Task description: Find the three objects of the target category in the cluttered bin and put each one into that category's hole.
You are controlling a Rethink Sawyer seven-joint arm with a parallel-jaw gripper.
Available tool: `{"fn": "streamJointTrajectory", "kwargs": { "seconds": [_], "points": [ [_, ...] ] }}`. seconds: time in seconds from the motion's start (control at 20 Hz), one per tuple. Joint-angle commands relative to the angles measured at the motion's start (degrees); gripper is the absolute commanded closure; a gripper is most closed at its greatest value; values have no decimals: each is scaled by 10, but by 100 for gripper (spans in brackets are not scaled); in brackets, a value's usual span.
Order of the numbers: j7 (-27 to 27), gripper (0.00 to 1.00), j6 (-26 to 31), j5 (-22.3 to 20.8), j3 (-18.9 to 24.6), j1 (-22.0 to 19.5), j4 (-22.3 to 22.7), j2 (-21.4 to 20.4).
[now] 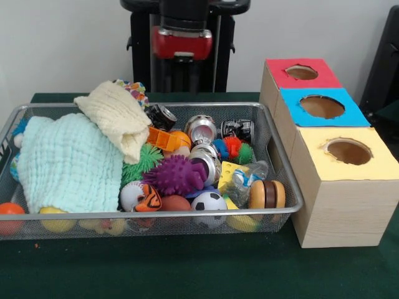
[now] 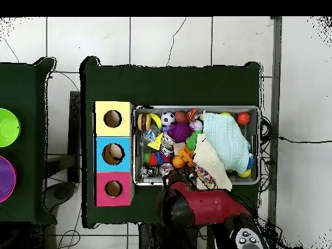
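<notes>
The wire mesh bin [image 1: 283,163] is full of toys and cloths. One small clear plastic bottle [image 1: 245,182] lies on its side in the near right corner, between a yellow wedge [image 1: 229,174] and a toy hamburger. No other clear bottle shows. The blue-surround hole [image 1: 322,106] tops the middle wooden box to the right of the bin. In the overhead view this hole [image 2: 113,154] shows something pale inside. My gripper [image 1: 182,78] hangs drawn back beyond the bin's far rim, by the pedestal, apart from everything in the bin.
A mint cloth [image 1: 68,163] and a cream cloth [image 1: 118,117] cover the bin's left half. Silver cans [image 1: 202,129] lie mid-bin, with a purple spiky ball [image 1: 174,174] and a soccer ball [image 1: 209,202] nearer the front. Red-surround [image 1: 302,72] and yellow-surround [image 1: 349,151] holes flank the blue one.
</notes>
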Motion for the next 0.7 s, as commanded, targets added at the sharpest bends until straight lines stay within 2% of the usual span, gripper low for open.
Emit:
{"fn": "streamJointTrajectory", "kwargs": {
  "seconds": [0.05, 0.15, 0.25, 0.4, 0.6, 0.7],
  "points": [
    [155, 0, -66, 65, 36, 66, 34, -8],
    [148, 0, -97, 68, 3, 91, 11, 6],
    [131, 0, -132, 67, -29, 114, -23, 37],
    [118, 0, -194, 77, -66, 136, -72, 115],
    [117, 0, -252, 105, -77, 146, -98, 179],
    [115, 0, -274, 120, -78, 154, -102, 188]
  ]
}}
